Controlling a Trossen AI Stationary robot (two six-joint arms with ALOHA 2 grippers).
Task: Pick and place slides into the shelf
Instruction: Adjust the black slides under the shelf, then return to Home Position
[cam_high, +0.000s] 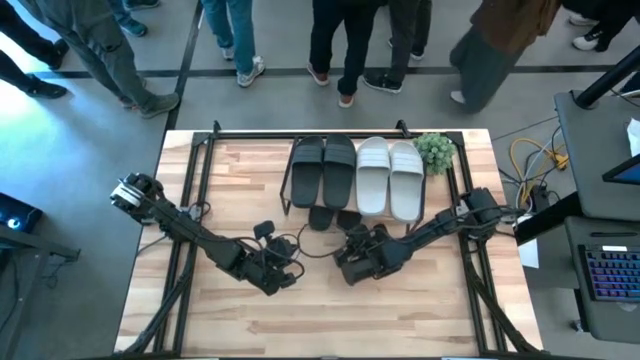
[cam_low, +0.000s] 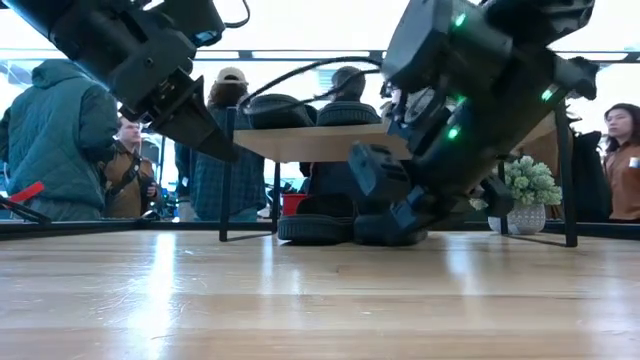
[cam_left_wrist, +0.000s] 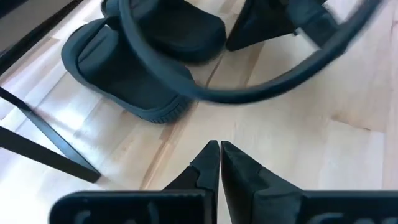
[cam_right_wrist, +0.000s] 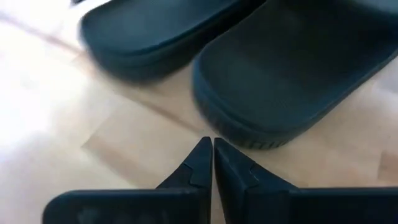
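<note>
Both grippers are shut tight and hold nothing. Left gripper (cam_high: 284, 281) hangs over the bare wooden table (cam_high: 400, 320), in front of the shelf. Right gripper (cam_high: 345, 268) sits low near the two black slides (cam_high: 335, 217) that lie under the shelf; its tips (cam_right_wrist: 208, 158) point at the heel of one (cam_right_wrist: 292, 81), close but not touching.

On top of the shelf (cam_low: 320, 142) lie four slides in a row: two black ones (cam_high: 323, 170) and two white ones (cam_high: 389, 176). That makes six slides, four black and two white. One small green plant (cam_high: 435, 150) stands beside the white pair.
</note>
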